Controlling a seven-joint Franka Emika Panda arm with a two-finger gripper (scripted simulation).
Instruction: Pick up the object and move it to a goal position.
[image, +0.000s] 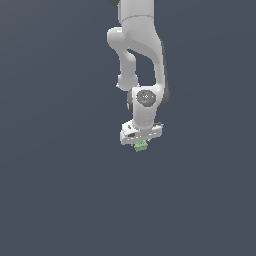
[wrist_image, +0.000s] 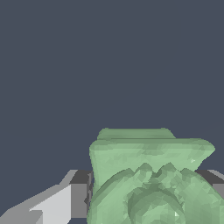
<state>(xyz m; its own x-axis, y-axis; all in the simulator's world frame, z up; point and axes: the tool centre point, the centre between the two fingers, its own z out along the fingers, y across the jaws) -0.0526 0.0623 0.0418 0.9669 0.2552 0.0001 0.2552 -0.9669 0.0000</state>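
Fingers (wrist_image: 65, 201): grey, flat-faced, one seen at close range in the wrist view, pressed against the side of the object; opposite finger only just visible at the frame edge past the object. Closed in on the object, gap between them filled by it.

Gripper (image: 141, 144): white, wide-bodied, pointing downward at the end of the arm, slightly tilted in the exterior view. Fingertips largely hidden behind the object there.

Object (image: 141, 146): small light-green blocky lump, uneven and ridged. Located directly beneath the gripper body, clamped between the fingers, protruding just below them. Narrower than the gripper body. In the wrist view (wrist_image: 148, 175): fills the lower middle of the frame; flat-topped upper slab over a rounded, ringed, faceted mass; touching the grey finger along one side.

Arm (image: 142, 60): white Franka Panda, entering from the top of the exterior view, elbow bent, wrist joint with dark circular cap just above the gripper.

Background (image: 50, 190): uniform dark slate-blue in both views; no edge or shadow to separate floor from backdrop. Contact between object and any surface below: cannot tell. No goal marker discernible in either view.
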